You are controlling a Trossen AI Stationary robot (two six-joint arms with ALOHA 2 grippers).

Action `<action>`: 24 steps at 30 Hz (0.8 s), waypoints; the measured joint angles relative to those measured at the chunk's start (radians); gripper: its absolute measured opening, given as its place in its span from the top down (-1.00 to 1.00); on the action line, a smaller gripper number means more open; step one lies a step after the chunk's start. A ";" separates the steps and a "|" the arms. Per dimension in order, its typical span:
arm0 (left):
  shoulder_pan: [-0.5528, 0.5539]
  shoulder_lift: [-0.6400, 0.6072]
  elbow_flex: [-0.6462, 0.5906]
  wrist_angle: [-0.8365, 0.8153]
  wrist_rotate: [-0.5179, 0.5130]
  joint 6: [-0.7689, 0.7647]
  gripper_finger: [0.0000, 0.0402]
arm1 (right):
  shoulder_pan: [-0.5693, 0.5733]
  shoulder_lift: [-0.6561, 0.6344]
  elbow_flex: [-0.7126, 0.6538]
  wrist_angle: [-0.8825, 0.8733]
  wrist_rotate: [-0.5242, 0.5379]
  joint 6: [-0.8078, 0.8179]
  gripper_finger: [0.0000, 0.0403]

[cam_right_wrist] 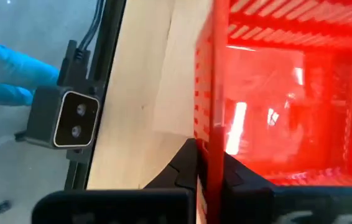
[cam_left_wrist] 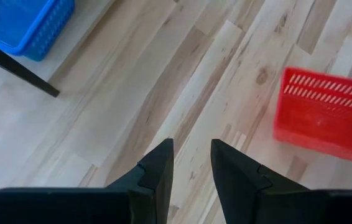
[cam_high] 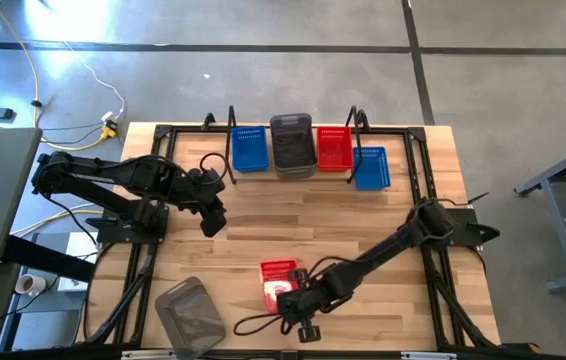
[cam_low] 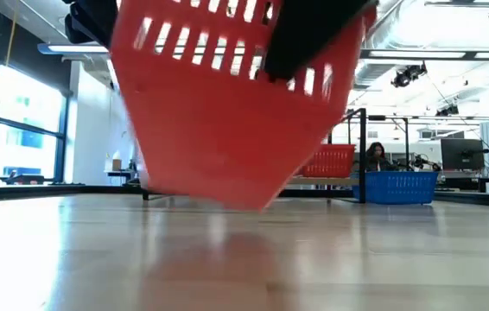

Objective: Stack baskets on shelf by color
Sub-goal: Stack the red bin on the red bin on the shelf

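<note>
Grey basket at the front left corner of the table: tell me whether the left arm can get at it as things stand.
Probably yes. The left gripper hangs open and empty over bare wood, and nothing lies between it and the grey basket. The right gripper, shut on the red basket, stays off to the side.

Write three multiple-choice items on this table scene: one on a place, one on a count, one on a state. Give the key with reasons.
1. Where is the smoky grey slotted plastic basket that lies off the black wire shelf?
A. near the table's front edge, on the left arm's side
B. beside the blue basket at the right post
C. under the right arm

2. How many blue slotted plastic baskets show?
A. one
B. two
C. three

3. The right gripper is
A. open above the table
B. shut on the red slotted plastic basket
C. out of view

Key: A, it lies at the front left corner; B, one on the shelf, one beside it; B, its fingers pinch the basket's wall.
</note>
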 joint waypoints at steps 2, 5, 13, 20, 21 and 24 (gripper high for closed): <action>0.000 0.000 0.000 0.000 0.000 0.002 0.51 | -0.006 0.000 0.031 -0.031 0.008 -0.021 1.00; 0.000 0.000 0.000 0.000 0.000 0.003 0.51 | -0.012 0.000 0.078 -0.103 0.045 -0.055 1.00; 0.000 0.000 0.000 0.000 0.000 0.019 0.51 | -0.033 -0.049 0.122 -0.249 0.168 -0.108 1.00; 0.000 0.000 0.000 0.001 -0.008 0.039 0.51 | -0.076 -0.147 0.122 -0.345 0.278 -0.144 1.00; 0.000 0.000 0.000 0.001 -0.009 0.040 0.51 | -0.084 -0.160 0.122 -0.359 0.290 -0.148 1.00; 0.000 0.000 0.000 0.001 -0.010 0.040 0.51 | -0.110 -0.196 0.122 -0.404 0.327 -0.158 1.00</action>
